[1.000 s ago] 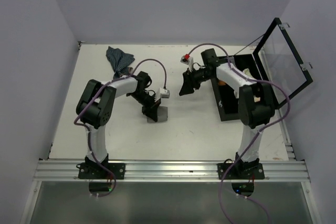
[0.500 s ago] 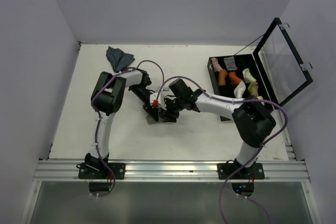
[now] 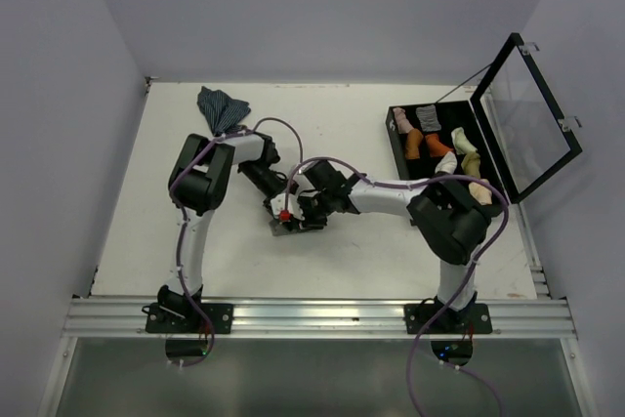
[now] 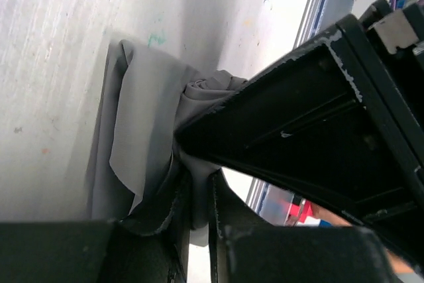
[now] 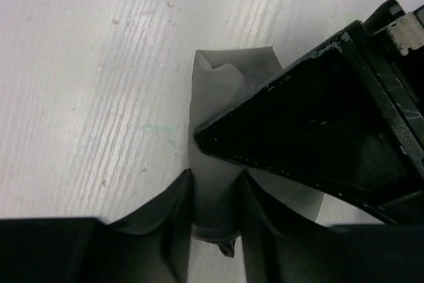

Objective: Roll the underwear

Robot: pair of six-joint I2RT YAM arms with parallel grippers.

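- The grey underwear (image 5: 222,91) lies bunched and creased on the white table (image 3: 371,261). It sits near the middle of the table, slightly toward the left arm's side.
- The left gripper (image 4: 199,197) is closed almost fully. A gathered fold of the fabric is pinched in the thin slit between its fingers.
- The right gripper (image 5: 216,190) stands a little wider. Its fingers press on both sides of a strip of the same cloth, which fills the gap.
- The two grippers meet tip to tip over the garment. Each one's black body crowds the other's wrist view and hides part of the cloth.
- A blue striped cloth (image 3: 222,108) sits crumpled near the far left corner, well apart.
- A black case (image 3: 410,168) stands at the right with its clear lid (image 3: 532,109) raised. It holds rolled garments (image 3: 437,144) in orange, white and grey.
- The right arm reaches across just beside the case's near end.
- Open white surface stretches from the underwear to the metal rail (image 3: 312,317) at the near edge.
- Pale walls close the left, far and right sides.
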